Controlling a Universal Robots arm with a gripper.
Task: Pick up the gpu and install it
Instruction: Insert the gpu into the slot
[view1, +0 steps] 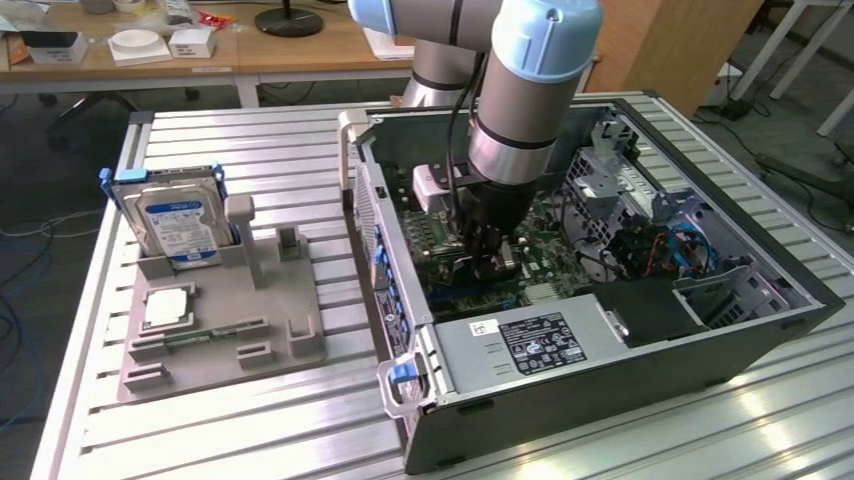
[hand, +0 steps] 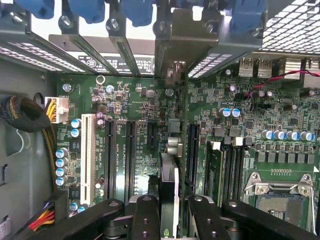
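My gripper (view1: 483, 262) reaches down inside the open computer case (view1: 747, 330), just above the green motherboard (view1: 541, 250). It is shut on the gpu (hand: 169, 182), which appears edge-on as a thin dark card between the two black fingers (hand: 145, 215). The card's silver bracket (hand: 172, 45) stands at the case's rear slot openings, among the blue slot clips (hand: 137, 10). The card hangs upright over the motherboard (hand: 140, 100), in line with the gap between the black expansion slots (hand: 131, 155) and a further slot (hand: 192, 150). Whether its edge touches a slot is hidden.
On the table to the exterior view's left, a grey holder tray (view1: 267, 345) carries a hard drive (view1: 180, 220), a processor chip (view1: 170, 308) and a memory stick (view1: 214, 333). Inside the case are the power supply (view1: 534, 340), memory modules (hand: 215, 170), the processor socket (hand: 280, 195) and cable bundles (hand: 22, 115).
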